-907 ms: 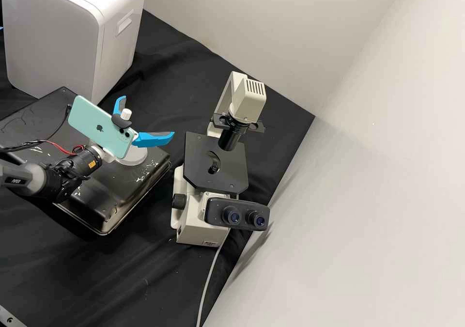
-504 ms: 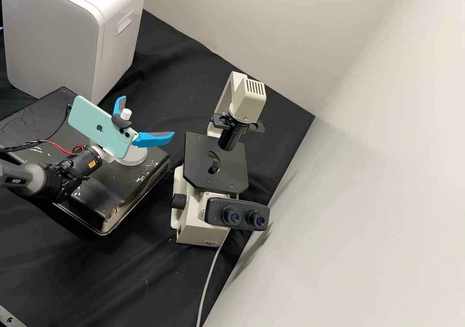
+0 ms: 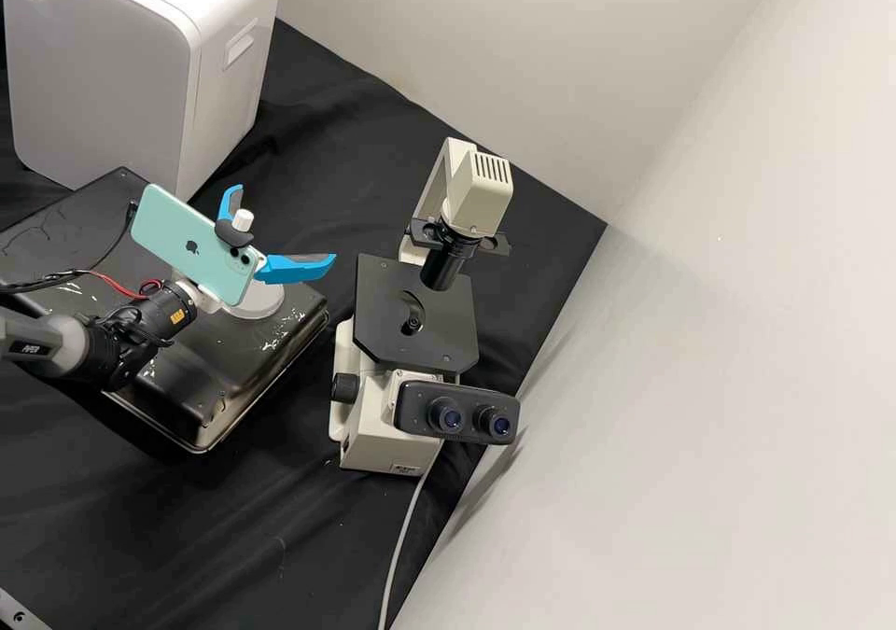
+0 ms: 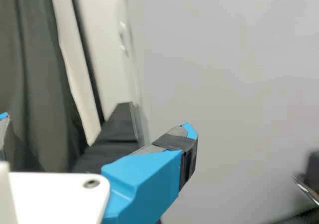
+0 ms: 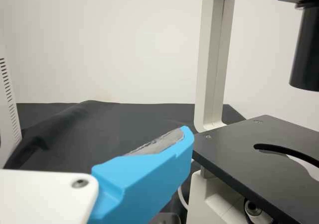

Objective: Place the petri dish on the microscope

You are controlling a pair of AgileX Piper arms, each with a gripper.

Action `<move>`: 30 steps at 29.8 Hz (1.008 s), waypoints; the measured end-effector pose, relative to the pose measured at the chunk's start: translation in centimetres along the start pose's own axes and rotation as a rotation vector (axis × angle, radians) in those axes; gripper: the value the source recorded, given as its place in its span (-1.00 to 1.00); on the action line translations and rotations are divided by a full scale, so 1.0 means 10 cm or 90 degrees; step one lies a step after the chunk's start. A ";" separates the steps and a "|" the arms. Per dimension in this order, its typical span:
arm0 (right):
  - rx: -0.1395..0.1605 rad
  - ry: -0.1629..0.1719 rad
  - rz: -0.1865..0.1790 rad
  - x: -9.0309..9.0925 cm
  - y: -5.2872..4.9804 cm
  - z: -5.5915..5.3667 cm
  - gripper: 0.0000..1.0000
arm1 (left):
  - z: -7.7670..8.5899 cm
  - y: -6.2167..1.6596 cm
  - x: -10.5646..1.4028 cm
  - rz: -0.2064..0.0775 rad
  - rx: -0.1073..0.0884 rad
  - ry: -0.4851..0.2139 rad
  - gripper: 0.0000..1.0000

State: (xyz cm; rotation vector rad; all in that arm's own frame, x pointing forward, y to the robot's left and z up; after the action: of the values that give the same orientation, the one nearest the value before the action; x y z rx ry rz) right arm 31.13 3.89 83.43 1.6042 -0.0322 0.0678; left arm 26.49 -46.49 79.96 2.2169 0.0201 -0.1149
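Petri dish [image 3: 262,306] flat on black box [image 3: 217,380] on tabletop [image 3: 187,537], beside microscope [image 3: 411,378], apart from its stage [image 3: 446,327]. Right gripper [image 3: 285,223] just above dish, blue fingers spread wide, grasping nothing. Left gripper [image 4: 94,123] facing pale wall, fingers likewise parted, released.

R arm [image 3: 56,345]: dk grey tube, small white marking, black wrist w/ orange label, red + black cables. R end effector [image 3: 282,224]: white base plate, silver screw, 2 bright blue fingers [image 5: 144,174] w/ grey pads. L end effector [image 4: 94,124]: same build.
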 end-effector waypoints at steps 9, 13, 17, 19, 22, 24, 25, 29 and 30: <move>0.000 0.000 0.000 0.00 0.00 0.00 1.00 | 0.19 -0.112 -0.36 -0.024 -0.021 -0.034 1.00; 0.000 0.000 0.000 0.00 0.00 0.00 1.00 | 0.32 -0.142 -0.54 -0.029 -0.021 -0.080 1.00; 0.000 0.000 0.000 0.00 0.00 0.00 1.00 | 0.44 -0.148 -0.72 -0.026 -0.032 -0.121 1.00; 0.000 0.000 0.000 0.00 0.00 0.00 1.00 | 0.48 -0.153 -0.80 -0.024 -0.038 -0.132 1.00; 0.000 0.000 0.000 0.00 0.00 0.00 1.00 | 0.54 -0.164 -0.89 -0.023 -0.034 -0.143 1.00; 0.000 0.000 0.000 0.00 0.00 0.00 1.00 | 0.61 -0.196 -0.95 -0.031 -0.031 -0.161 1.00; 0.000 0.000 0.000 0.00 0.00 0.00 1.00 | 0.63 -0.220 -0.98 -0.037 -0.030 -0.167 1.00; 0.000 0.000 0.000 0.00 0.00 0.00 1.00 | 0.71 -0.284 -1.09 -0.041 -0.021 -0.205 1.00; 0.000 0.000 0.000 0.00 0.00 0.00 1.00 | 0.72 -0.298 -1.12 -0.041 -0.018 -0.214 1.00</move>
State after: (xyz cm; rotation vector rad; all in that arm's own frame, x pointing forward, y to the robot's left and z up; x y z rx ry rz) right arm 31.13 3.89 83.43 1.6042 -0.0322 0.0678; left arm 14.62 -50.16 74.25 2.1425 -0.0914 -0.5183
